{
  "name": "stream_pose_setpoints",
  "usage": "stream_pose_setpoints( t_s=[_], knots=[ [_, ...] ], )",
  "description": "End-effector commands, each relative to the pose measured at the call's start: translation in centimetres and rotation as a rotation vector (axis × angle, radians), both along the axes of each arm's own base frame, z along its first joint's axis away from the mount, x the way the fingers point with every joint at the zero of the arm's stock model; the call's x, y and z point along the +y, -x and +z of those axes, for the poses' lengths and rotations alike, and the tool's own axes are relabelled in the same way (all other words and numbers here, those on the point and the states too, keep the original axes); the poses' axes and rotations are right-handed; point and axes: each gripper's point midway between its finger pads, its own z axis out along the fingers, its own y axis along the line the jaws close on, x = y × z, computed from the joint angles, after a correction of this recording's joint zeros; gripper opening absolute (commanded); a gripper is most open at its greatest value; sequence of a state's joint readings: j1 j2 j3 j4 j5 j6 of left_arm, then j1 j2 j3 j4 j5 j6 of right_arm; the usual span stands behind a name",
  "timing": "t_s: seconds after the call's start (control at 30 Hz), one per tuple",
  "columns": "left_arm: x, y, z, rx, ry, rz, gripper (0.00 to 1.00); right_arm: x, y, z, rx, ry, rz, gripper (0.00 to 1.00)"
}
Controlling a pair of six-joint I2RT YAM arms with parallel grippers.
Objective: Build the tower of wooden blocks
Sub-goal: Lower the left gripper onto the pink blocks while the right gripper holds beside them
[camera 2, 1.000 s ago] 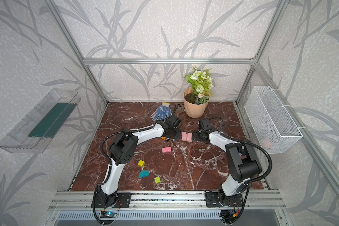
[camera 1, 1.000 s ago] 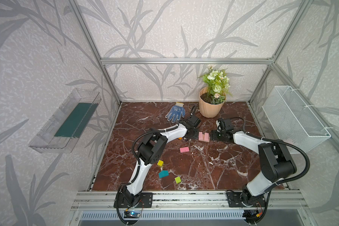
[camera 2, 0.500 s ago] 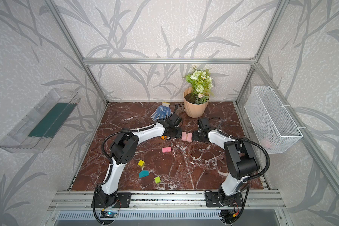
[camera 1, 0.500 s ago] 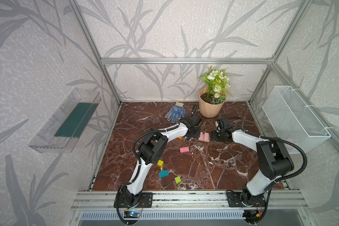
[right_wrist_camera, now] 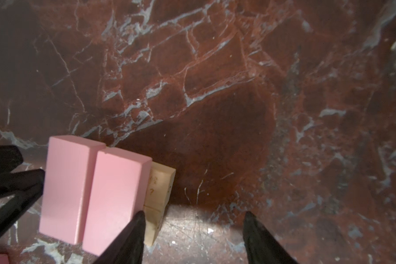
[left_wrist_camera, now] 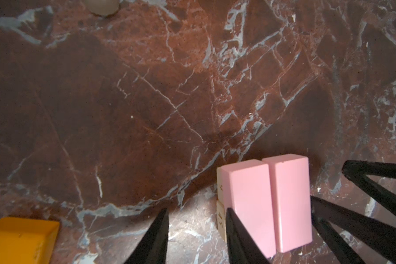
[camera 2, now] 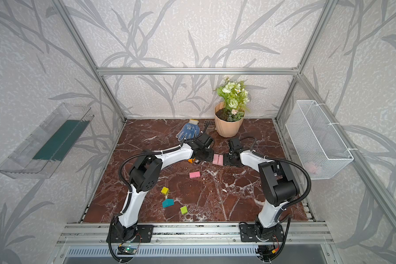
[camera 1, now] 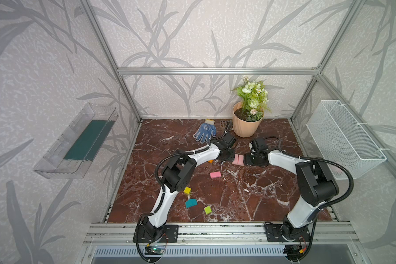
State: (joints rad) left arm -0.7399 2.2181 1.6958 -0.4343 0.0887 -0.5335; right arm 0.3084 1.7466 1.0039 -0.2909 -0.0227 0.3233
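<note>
Two pink blocks point(camera 1: 238, 159) point(left_wrist_camera: 249, 201) point(right_wrist_camera: 117, 194) lie side by side on a tan base point(left_wrist_camera: 220, 219) point(right_wrist_camera: 160, 189); this low stack is the wood block tower. My left gripper point(camera 1: 226, 156) point(left_wrist_camera: 197, 212) stands at its left, jaws slightly apart over bare marble, one finger against the stack's side. On its right, my right gripper point(camera 1: 249, 159) point(right_wrist_camera: 194, 214) is open, with one finger touching the pink block and tan base. Loose wood blocks: pink point(camera 1: 215, 175), orange point(camera 1: 210, 161) point(left_wrist_camera: 18, 240), yellow point(camera 1: 187, 190), teal point(camera 1: 191, 203), lime point(camera 1: 207, 209).
A peach flowerpot point(camera 1: 246, 126) and a blue glove point(camera 1: 205, 132) sit at the back, just behind the grippers. A white wire basket point(camera 1: 343, 141) hangs on the right wall and a clear tray point(camera 1: 78, 141) on the left wall.
The right jaws have narrowed a little. Both arms have barely shifted and stay on either side of the pink pair.
</note>
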Motion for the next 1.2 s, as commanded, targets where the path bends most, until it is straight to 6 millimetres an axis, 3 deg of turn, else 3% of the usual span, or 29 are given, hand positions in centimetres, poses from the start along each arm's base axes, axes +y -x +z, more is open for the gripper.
stream_pose_setpoints(
  t_s=[0.0,0.53,1.17],
  knots=[
    [-0.9,0.1,0.0,0.012,0.014,-0.010,0.43,0.0,-0.3,0.2,0.004,0.026,0.006,0.66],
    [-2.3,0.3,0.3,0.014,0.032,-0.032,0.43,-0.1,-0.1,0.2,0.007,0.029,0.004,0.66],
    [-2.3,0.3,0.1,0.020,0.028,-0.031,0.43,-0.6,0.0,0.5,-0.010,0.060,-0.020,0.66]
  ],
)
